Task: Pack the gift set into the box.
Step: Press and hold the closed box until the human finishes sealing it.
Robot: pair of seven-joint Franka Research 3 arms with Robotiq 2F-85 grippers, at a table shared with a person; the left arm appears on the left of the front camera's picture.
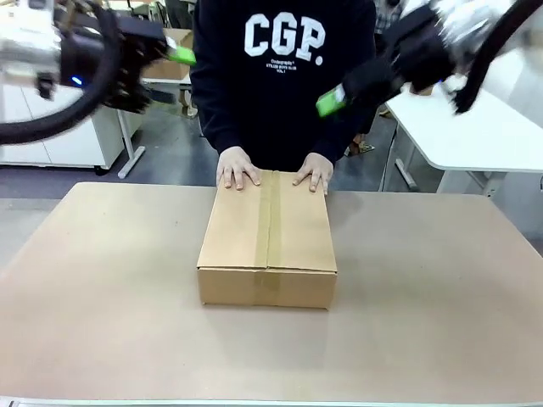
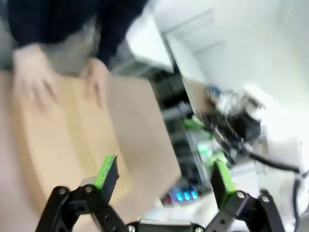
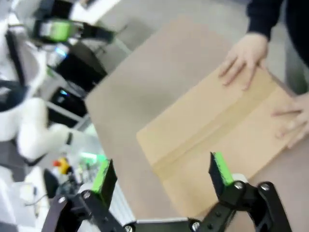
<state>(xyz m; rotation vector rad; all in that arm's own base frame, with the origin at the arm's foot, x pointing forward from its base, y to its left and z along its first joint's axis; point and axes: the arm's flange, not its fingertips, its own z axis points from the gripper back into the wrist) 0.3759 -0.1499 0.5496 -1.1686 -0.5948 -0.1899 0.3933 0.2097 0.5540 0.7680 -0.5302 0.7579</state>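
The brown table [image 1: 102,322] carried one thing, the box [image 1: 267,237], which sat at the middle with its long side running away from the robot. Its top flaps lay flat and shut, and a paler strip [image 1: 268,222] ran down the seam (tape, by the look of it). The person's hands [image 1: 237,168] pressed palm-down on the far edge of the lid, one on each side of the seam.

Both arms hung high above the table and well clear of the carton. The left gripper [image 2: 163,169] had its fingers spread wide with nothing between them, and so did the right gripper [image 3: 161,169].

Whether the gift set lay inside the closed box could not be told. I judged the step to be the closing, or a check of it. If the set was not yet in, the next move called for lifting the flaps, and for the grippers to descend only once the hands were clear.
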